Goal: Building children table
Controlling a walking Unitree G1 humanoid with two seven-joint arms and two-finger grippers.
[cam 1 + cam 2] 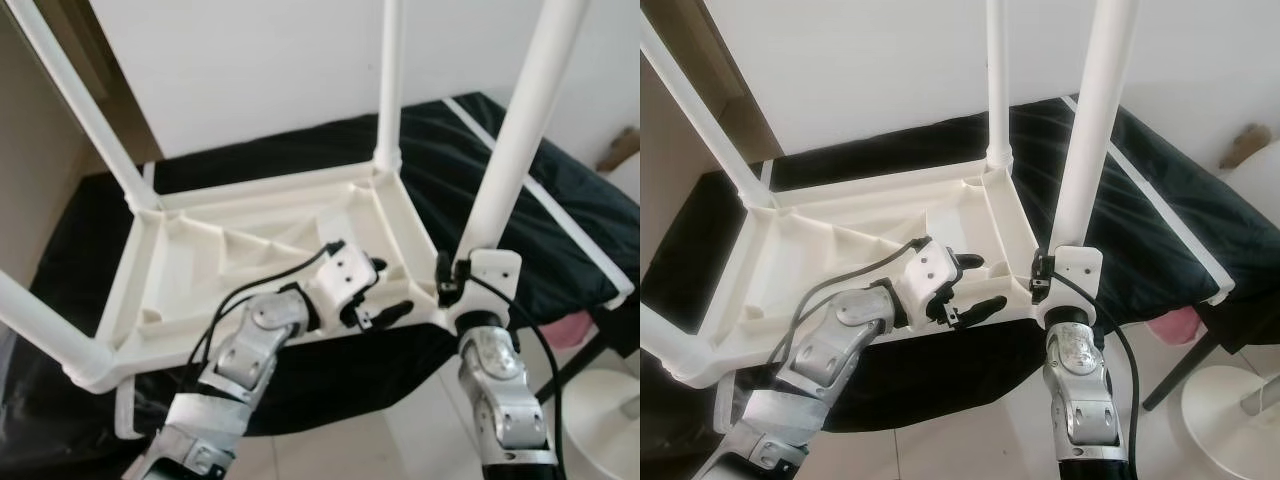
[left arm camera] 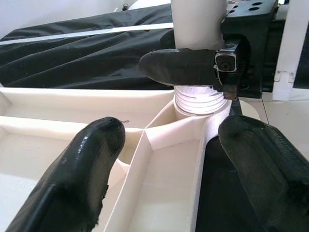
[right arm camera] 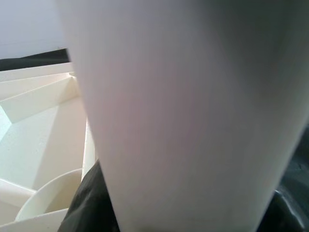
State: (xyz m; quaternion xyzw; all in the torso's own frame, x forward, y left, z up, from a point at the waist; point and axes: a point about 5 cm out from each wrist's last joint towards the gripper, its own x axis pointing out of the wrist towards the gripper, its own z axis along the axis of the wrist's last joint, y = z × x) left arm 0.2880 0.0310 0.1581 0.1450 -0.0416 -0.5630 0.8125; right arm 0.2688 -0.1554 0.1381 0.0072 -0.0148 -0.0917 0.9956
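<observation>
Tabletop (image 1: 200,270), white plastic and turned underside-up, lies on a black cloth (image 1: 560,230) spread over a low surface, with legs standing in all four corner sockets. Right gripper (image 2: 193,65) is clenched around the near right leg (image 1: 520,120) just above its socket, its fingers (image 2: 178,66) wrapping the tube where the ribbed thread (image 2: 200,99) meets the corner. Left gripper (image 1: 385,290) hovers released over the ribbed underside beside that same corner, its two black fingers (image 2: 79,174) spread apart and holding nothing, one on either side of a thin rib. The step in hand looks like seating this last leg. Doing it well probably means keeping the tube square to the socket so the thread does not cross, turning with a firm low grip rather than bending the long leg from higher up, and bracing the rim with the free gripper so the light top does not spin or slide on the cloth. A pink object (image 1: 572,330) sits on the tiled floor (image 1: 420,430) beyond the cloth's edge.
</observation>
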